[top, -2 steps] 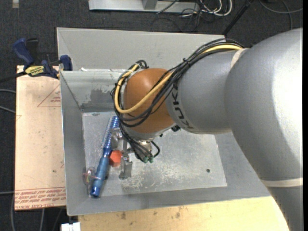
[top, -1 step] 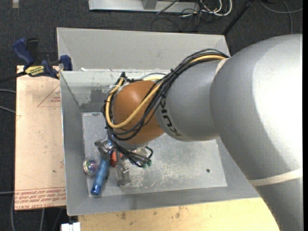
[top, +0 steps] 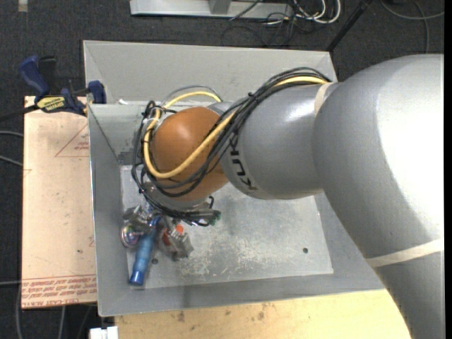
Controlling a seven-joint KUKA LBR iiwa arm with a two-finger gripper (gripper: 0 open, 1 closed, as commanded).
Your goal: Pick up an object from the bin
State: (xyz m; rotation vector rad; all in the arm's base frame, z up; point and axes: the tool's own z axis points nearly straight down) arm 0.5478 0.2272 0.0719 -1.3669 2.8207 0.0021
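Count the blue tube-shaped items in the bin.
1: a blue tube lies in the bin's lower-left corner, just below the gripper. The arm covers much of the floor, so others may be hidden.

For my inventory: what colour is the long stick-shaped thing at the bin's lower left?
The stick is blue; camera view.

A single camera looks steeply down into the grey bin (top: 268,249) from fairly close, tilted slightly from its near side; the arm (top: 304,140) enters from the right.
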